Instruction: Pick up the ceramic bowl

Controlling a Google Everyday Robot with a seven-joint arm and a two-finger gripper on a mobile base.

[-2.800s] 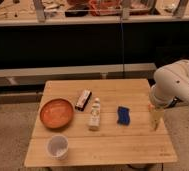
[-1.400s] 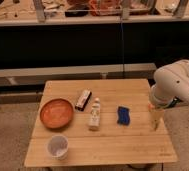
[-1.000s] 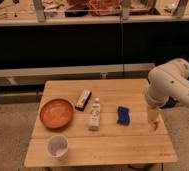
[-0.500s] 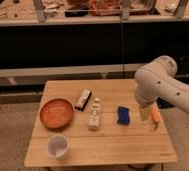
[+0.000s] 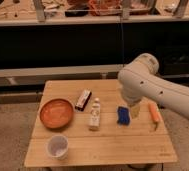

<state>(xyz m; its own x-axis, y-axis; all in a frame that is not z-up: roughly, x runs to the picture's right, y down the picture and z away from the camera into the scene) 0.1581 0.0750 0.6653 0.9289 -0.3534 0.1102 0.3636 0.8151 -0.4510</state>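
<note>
- Inspecting the counter [image 5: 113, 147]: the ceramic bowl [image 5: 56, 113] sits upright at the left side, resting flat on the wood, with no part of the robot in contact with it.
- Neighbouring items: a white cup [image 5: 58, 146] stands near the bowl, toward the front edge. A dark box [image 5: 83, 99] lies just beside the bowl's right rim, and a small bottle [image 5: 94, 115] stands to the right of that. None appears to touch the bowl.
- Gripper [image 5: 134, 111]: it hangs below the white arm [image 5: 153, 87] over the right half of the counter, just beside a blue sponge [image 5: 123, 116]. An orange item [image 5: 154, 113] lies a little farther right.
- Jaws: spread wide and holding nothing.
- Separation: the gripper is well apart from the bowl, with the bottle and the box between them.
- Progress, as a judgement: the task is at the approach stage only. No reach over the bowl, no descent, no grasp and no lift has been made.
- Outstanding work: carry the gripper leftward clear of the bottle top, set the jaws over the bowl's rim, close on it, and raise the bowl off the counter.
- Noted risk: the bowl is wide and shallow, so a rim pinch is the likely hold, and the nearby box limits room on the right side.
</note>
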